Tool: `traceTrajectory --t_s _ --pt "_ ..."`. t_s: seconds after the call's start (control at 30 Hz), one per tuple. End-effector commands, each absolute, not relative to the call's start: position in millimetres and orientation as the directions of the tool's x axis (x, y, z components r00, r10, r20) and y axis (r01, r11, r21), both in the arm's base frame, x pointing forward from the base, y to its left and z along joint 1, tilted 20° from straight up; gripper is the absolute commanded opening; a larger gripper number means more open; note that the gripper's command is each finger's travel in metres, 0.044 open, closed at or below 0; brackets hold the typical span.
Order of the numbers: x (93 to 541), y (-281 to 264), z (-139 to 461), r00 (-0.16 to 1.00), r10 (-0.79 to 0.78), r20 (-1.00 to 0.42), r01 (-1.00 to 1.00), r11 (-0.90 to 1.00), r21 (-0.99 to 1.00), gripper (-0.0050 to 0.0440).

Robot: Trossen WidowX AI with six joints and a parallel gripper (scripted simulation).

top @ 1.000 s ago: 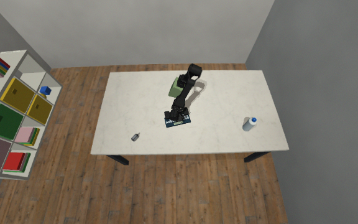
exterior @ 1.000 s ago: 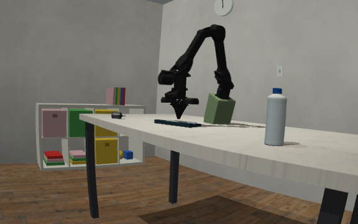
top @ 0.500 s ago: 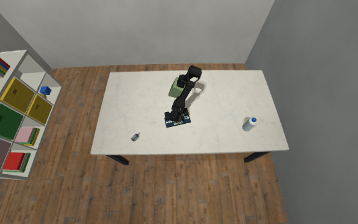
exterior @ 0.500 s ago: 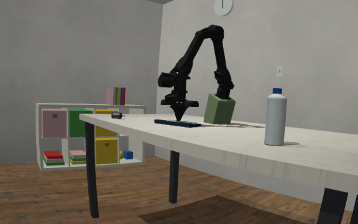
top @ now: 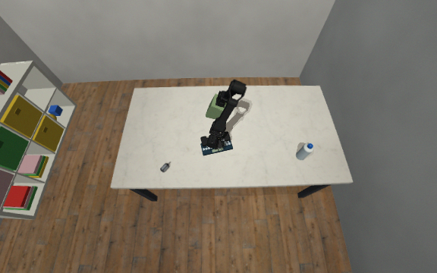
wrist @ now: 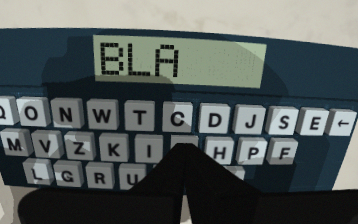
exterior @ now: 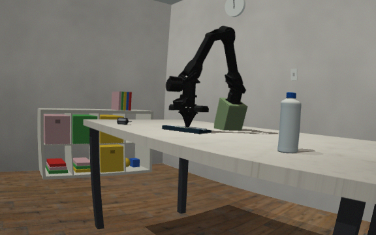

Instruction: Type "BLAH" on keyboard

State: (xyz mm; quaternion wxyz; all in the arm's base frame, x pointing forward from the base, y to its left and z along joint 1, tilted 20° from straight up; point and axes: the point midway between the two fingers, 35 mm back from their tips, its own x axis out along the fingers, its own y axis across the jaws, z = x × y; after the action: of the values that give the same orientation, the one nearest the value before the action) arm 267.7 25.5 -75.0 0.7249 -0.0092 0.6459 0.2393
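Note:
A dark blue keyboard (wrist: 175,107) lies on the white table; it also shows in the top view (top: 217,146) and the exterior view (exterior: 186,129). Its green display (wrist: 180,61) reads "BLA". My gripper (wrist: 183,151) is shut and empty, its tip down on the middle row over the key between I and H, which it hides. The H key (wrist: 222,150) is just right of the tip. The left-arrow key (wrist: 342,122) is at the right end of the top row. The gripper also shows in the exterior view (exterior: 187,124).
A green block (exterior: 230,114) holds the arm's base behind the keyboard. A white bottle with a blue cap (top: 304,151) stands at the table's right. A small grey object (top: 165,167) lies at the front left. A shelf with coloured bins (top: 10,140) stands on the floor at left.

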Motion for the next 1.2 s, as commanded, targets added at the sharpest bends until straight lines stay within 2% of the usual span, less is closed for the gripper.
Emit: traceTrajectory --t_s 0.0,0.6,0.83,1.17 --pt "272.6 25.3 -71.8 0.070 0.334 -0.940 -0.363 0.886 0.288 -0.0050" --pt "272.6 25.5 -72.2 0.070 0.334 -0.940 -0.363 0.886 0.288 -0.0050" --pt "275.1 12.6 -35.7 0.088 0.332 -0.939 -0.370 0.886 0.279 -0.0050" --pt "278.2 -2.2 -46.3 0.069 0.333 -0.940 -0.363 0.886 0.288 -0.0050"
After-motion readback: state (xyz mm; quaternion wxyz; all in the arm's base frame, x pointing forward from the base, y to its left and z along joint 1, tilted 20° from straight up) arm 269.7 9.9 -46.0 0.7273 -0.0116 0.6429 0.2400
